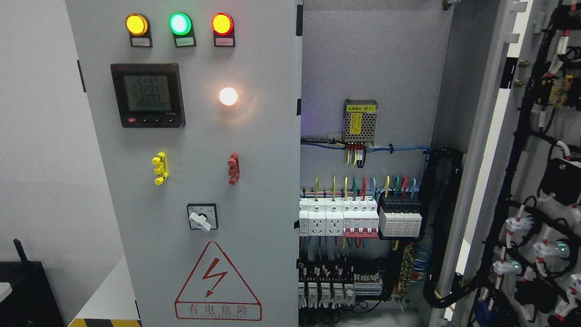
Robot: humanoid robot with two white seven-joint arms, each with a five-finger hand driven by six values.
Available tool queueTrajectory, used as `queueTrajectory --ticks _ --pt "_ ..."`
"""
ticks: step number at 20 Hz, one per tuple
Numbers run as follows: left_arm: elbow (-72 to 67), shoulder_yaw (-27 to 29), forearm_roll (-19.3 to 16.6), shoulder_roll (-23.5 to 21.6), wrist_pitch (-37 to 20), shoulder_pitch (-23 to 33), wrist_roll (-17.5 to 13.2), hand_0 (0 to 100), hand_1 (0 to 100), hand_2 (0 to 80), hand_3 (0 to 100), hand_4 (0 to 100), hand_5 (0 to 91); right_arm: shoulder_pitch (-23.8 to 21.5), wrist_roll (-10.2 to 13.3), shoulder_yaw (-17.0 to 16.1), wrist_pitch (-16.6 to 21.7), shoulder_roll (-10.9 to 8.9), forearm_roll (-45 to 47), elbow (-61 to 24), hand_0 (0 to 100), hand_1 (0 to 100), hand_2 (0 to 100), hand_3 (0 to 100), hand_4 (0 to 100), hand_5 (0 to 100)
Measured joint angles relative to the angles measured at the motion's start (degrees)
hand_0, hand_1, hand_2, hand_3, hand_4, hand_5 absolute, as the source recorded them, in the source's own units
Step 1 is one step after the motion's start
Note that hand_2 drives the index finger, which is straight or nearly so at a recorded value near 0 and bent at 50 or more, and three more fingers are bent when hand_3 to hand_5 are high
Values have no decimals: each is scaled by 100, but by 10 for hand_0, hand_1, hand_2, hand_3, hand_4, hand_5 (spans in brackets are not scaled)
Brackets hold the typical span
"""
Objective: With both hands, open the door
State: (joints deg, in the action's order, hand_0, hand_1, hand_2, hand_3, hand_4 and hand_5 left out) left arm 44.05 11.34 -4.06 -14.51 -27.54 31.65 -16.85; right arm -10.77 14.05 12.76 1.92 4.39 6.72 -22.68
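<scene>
— Two doors [199, 181] show on the electrical cabinet [376, 54]: which is open?

— The right one [494, 150] is swung wide, its inner face turned to the camera at the picture's right edge, with black cable bundles [508, 213] and the backs of its lamps. The left one stands shut, filling the middle of the view.

— What sits on the shut door?

— Along its top edge, a yellow lamp [136, 24], a green lamp [179, 23] and a red lamp [222, 23], all lit. Below them a digital meter [148, 95], its figures too blurred to read surely, and a glowing white lamp [228, 96]. Lower, a yellow handle [160, 168], a red handle [233, 168], a rotary switch [202, 217], and a red warning triangle [218, 282] near the bottom edge.

— And inside?

— A small power supply [360, 121] on the back plate, a row of breakers [358, 218] with coloured wires, more terminals beneath.

— Any robot hand?

— Neither robot hand shows, so whether the fingers are spread or closed cannot be told. A dark object [27, 290] at the lower left corner is cut off and hard to identify.
</scene>
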Motion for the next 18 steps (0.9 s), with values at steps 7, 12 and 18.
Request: queueTrajectory --ticks 7,12,18 --pt "-1191 105 -801 605 2438 -1036 98 120 389 0 0 0 0 28 0 0 -8 3 -2 -21 120 389 0 0 0 0" --pt "-1988 87 -983 910 3127 -1915 398 120 389 0 0 0 0 40 0 3 -8 3 2 -49 120 389 0 0 0 0" --pt "-2780 59 -1211 1137 3313 -2465 576 120 389 0 0 0 0 -372 0 8 -8 -103 12 -819 120 389 0 0 0 0"
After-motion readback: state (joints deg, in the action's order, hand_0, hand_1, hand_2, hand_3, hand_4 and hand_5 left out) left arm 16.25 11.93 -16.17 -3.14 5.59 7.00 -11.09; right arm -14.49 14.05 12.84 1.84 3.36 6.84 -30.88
